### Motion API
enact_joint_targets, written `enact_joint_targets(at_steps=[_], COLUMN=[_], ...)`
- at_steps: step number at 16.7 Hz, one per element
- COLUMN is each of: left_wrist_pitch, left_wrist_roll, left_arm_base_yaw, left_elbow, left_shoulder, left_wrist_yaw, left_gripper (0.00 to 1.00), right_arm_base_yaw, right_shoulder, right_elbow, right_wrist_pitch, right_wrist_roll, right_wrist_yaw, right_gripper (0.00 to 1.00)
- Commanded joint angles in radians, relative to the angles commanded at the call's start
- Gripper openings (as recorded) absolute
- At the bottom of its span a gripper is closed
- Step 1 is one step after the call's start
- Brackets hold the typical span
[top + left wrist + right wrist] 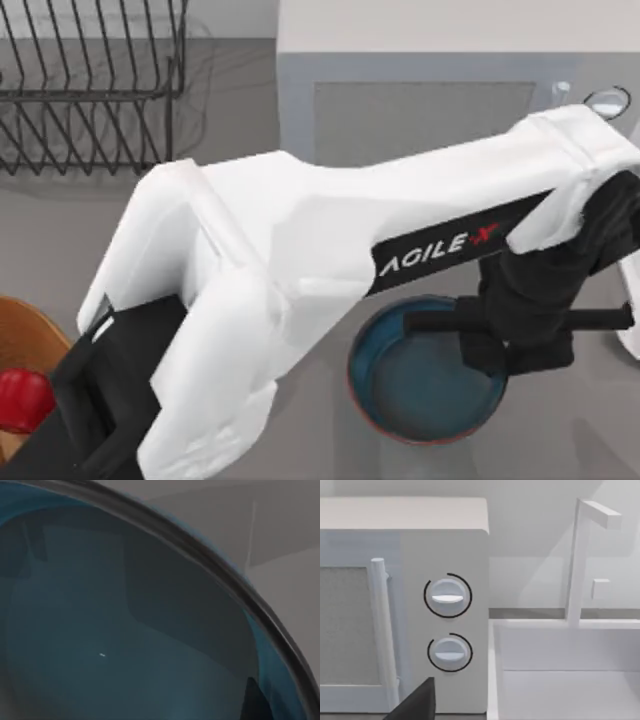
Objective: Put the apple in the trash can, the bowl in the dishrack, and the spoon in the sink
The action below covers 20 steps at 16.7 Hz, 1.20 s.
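The blue-teal bowl (415, 385) stands at the front right of the table, in front of the microwave. My left arm reaches across from the left, and its black gripper (520, 335) hangs over the bowl's right rim. The left wrist view looks close into the bowl's glazed inside (115, 645), with the dark rim (210, 555) curving past. The red apple (22, 398) lies within the tan-orange trash can (22, 335) at the left edge. The dishrack (90, 95) is at the back left. The white sink (570, 680) lies right of the microwave. The spoon is out of view.
A white microwave (430, 110) with two round knobs (447, 597) stands at the back, and a white faucet (577, 560) rises behind the sink. My right arm (630, 320) is parked at the right edge, and a dark piece of its gripper (417, 702) faces the microwave.
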Motion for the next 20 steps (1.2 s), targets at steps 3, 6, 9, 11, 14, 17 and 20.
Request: enact_joint_targets(at_steps=[3, 6, 9, 11, 14, 17, 20], left_wrist_pitch=[-0.154, -0.249, -0.263, -0.26, -0.244, -0.171, -0.028], left_wrist_roll=[0.003, 0.007, 0.009, 0.01, 0.037, 0.128, 0.261], left_arm_base_yaw=[-0.003, -0.005, -0.005, -0.003, 0.022, 0.118, 0.272], left_elbow=[0.164, 0.259, 0.272, 0.27, 0.238, 0.116, -0.063], left_shoulder=[0.008, 0.013, 0.012, 0.01, -0.014, -0.108, -0.277], left_wrist_yaw=[0.0, 0.001, 0.001, 0.001, 0.0, 0.001, 0.01], left_gripper=[0.0, 0.0, 0.0, 0.0, 0.0, 0.0, 0.0], right_arm_base_yaw=[0.0, 0.0, 0.0, 0.0, 0.0, 0.0, 0.0], right_shoulder=[0.0, 0.0, 0.0, 0.0, 0.0, 0.0, 0.0], right_elbow=[0.0, 0.0, 0.0, 0.0, 0.0, 0.0, 0.0], right_wrist_pitch=[0.0, 0.0, 0.0, 0.0, 0.0, 0.0, 0.0], right_wrist_roll=[0.0, 0.0, 0.0, 0.0, 0.0, 0.0, 0.0], right_wrist_yaw=[0.0, 0.0, 0.0, 0.0, 0.0, 0.0, 0.0], right_gripper=[1.0, 1.0, 1.0, 1.0, 1.0, 1.0, 1.0])
